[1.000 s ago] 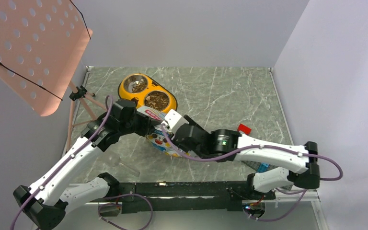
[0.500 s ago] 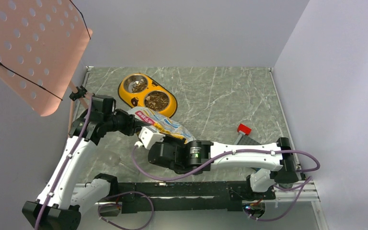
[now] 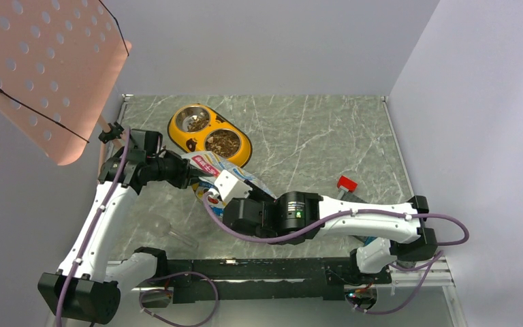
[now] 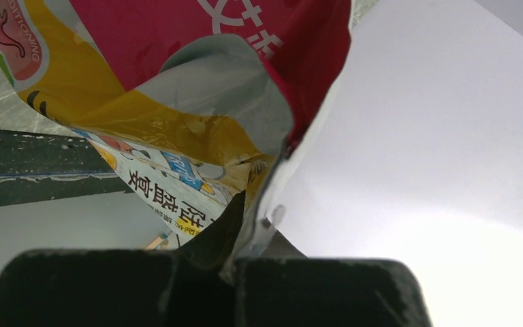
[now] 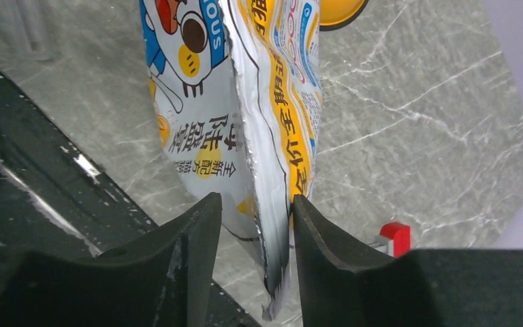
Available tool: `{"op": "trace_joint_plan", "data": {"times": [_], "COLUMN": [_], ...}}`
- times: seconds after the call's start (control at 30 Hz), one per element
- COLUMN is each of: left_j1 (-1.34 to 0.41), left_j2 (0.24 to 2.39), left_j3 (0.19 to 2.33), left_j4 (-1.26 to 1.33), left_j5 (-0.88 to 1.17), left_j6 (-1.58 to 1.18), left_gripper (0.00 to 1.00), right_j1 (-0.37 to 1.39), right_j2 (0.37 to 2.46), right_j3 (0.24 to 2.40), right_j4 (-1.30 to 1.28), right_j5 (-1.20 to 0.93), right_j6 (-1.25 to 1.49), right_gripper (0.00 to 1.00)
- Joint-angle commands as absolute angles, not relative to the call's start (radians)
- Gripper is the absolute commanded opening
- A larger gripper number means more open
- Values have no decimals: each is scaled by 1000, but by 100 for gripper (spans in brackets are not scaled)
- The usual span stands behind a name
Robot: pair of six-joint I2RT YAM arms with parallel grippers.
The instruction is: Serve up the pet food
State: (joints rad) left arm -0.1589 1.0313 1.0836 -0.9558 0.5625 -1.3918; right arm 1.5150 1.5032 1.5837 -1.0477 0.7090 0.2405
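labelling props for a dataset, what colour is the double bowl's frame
Yellow; the double bowl shows best in the top external view.

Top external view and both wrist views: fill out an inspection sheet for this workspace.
Surface: grey marble-pattern table, no loose kibble seen on it.
Job's things: pet food bag held by the left gripper only; kibble in both steel cups of the yellow double bowl.
Clutter: small red-topped item right of centre; clear plastic object near the left arm.
Grippers: left gripper shut on one bag edge; right gripper open around another.
Cables: purple cables run along both arms.
Surroundings: pink perforated music-stand panel at left; plain pale walls.
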Motion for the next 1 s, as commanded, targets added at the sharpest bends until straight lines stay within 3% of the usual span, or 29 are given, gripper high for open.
{"op": "trace_joint_plan", "data": {"times": [0.0,0.17,0.37,0.4,0.43,0.47,0.5,0.57,0.67,0.77,0.8,0.83,0.87,0.97], "left_j1": [-124,-124,-124,-124,-124,-124,-124,-124,-124,-124,-124,-124,-124,-124], "left_j2": [1032,1022,1021,1020,1021,1023,1029,1042,1058,1067,1068,1070,1072,1077], "left_j3": [1133,1116,1125,1125,1125,1127,1133,1148,1177,1188,1189,1188,1183,1177], "left_j4": [-924,-928,-957,-954,-950,-948,-948,-954,-958,-962,-960,-959,-957,-946], "left_j5": [504,519,516,514,513,513,514,511,498,487,486,489,493,497], "left_j6": [-1384,-1417,-1431,-1435,-1441,-1444,-1444,-1441,-1436,-1437,-1437,-1438,-1440,-1446], "left_gripper": [0,0,0,0,0,0,0,0,0,0,0,0,0,0], "right_j1": [1525,1523,1476,1472,1469,1468,1468,1466,1467,1451,1445,1442,1442,1433], "right_j2": [1486,1628,1967,2018,2061,2087,2097,2035,1809,1755,1740,1714,1686,1643], "right_j3": [1665,1774,2104,2154,2193,2213,2213,2128,1847,1797,1787,1766,1738,1691], "right_j4": [-1099,-1031,-1189,-1243,-1300,-1356,-1397,-1377,-1125,-1204,-1222,-1213,-1181,-1176], "right_j5": [675,746,1019,1064,1108,1143,1148,1067,864,843,839,831,823,815], "right_j6": [324,210,196,202,214,231,247,246,165,251,259,243,220,200], "right_gripper": [50,61,59,50,29,2,0,0,0,0,5,24,31,36]}}
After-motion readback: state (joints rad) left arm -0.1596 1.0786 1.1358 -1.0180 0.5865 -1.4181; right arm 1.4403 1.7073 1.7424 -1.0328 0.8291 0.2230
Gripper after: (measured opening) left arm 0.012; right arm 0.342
